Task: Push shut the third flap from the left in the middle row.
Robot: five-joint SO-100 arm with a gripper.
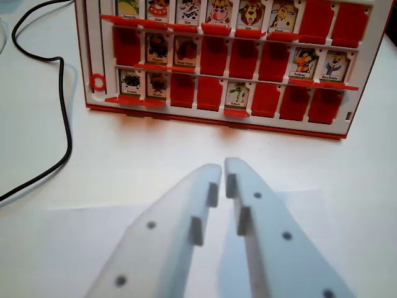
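Here the jaws sit pressed together, facing the folded-down third flap (185,51).

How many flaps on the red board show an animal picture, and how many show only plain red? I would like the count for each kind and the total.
Flaps showing an animal picture: 13
Flaps showing plain red: 11
Total: 24 flaps on the red board
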